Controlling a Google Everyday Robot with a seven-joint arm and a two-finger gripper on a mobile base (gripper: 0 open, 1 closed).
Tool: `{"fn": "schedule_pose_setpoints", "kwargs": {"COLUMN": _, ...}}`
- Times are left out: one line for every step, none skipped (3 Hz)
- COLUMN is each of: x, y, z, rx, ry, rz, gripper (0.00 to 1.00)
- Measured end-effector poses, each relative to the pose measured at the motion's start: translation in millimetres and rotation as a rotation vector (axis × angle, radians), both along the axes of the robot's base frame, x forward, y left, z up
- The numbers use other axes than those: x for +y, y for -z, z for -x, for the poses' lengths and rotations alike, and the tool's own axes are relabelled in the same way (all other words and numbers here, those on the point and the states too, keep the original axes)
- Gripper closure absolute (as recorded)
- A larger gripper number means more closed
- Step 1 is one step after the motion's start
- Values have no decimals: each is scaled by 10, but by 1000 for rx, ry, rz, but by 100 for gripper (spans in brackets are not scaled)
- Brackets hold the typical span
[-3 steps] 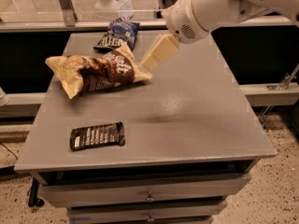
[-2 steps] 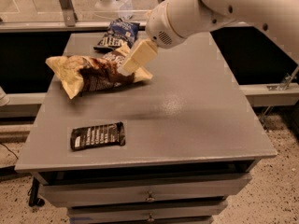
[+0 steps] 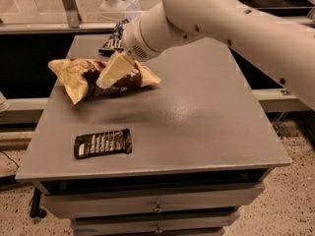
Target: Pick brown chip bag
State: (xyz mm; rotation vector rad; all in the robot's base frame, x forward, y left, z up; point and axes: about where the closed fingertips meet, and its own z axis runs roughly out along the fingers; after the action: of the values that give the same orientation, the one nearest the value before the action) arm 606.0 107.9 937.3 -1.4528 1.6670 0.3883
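Observation:
The brown chip bag (image 3: 81, 80) lies on the grey table (image 3: 197, 117) at the back left, puffy, with pale yellow ends and a dark brown middle. My gripper (image 3: 114, 72), with cream-coloured fingers, is directly over the middle of the bag, reaching down from my white arm (image 3: 206, 18) that comes in from the upper right. The gripper covers part of the bag's middle.
A flat black packet (image 3: 103, 143) with white text lies near the table's front left. A dark blue bag (image 3: 114, 38) sits at the back edge, mostly hidden behind the arm. Drawers (image 3: 157, 208) are below the tabletop. A glass partition stands behind the table.
My arm has swung left and down. The gripper has moved from beside the bag's right end to over its middle.

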Motion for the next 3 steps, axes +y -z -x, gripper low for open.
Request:
{"fn": "schedule_pose_setpoints", "kwargs": {"x": 235, "y": 190, "z": -9, "rx": 25, "ry": -17, "rz": 1, "gripper": 0}}
{"fn": "schedule_pose_setpoints", "kwargs": {"x": 413, "y": 356, "z": -1, "rx": 51, "ry": -31, "rz": 2, "gripper": 0}}
{"fn": "schedule_pose_setpoints", "kwargs": {"x": 523, "y": 440, "z": -12, "rx": 67, "ry": -41, "rz": -3, "gripper": 16}}
